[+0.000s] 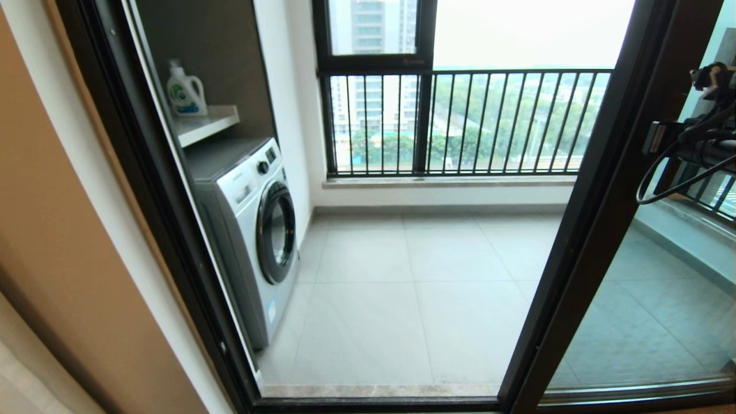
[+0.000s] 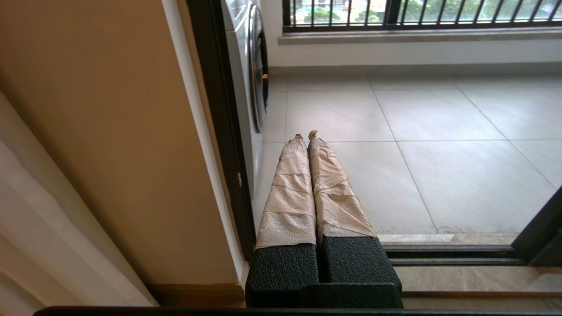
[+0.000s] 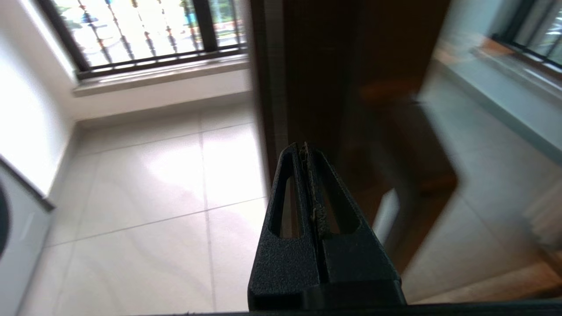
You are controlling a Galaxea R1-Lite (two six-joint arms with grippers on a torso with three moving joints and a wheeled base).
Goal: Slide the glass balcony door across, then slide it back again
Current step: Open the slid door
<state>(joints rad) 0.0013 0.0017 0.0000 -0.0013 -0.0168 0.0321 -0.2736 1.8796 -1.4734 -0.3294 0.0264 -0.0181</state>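
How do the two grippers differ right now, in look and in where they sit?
The left gripper has fingers wrapped in beige paper-like tape; the right gripper has bare black fingers with slotted cut-outs. The left gripper sits low by the door frame's left side, near the washing machine; the right gripper sits close to the glass balcony door upright. Both are shut and hold nothing.

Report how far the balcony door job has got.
Done, by the look of it: the glass balcony door stands slid to the robot's right, leaving the doorway open to the washing machine. In hand: the right gripper, fingers shut, points at the door's dark upright; contact is unclear. The left gripper is shut and idle near the left jamb. Left: which pass this is cannot be told.
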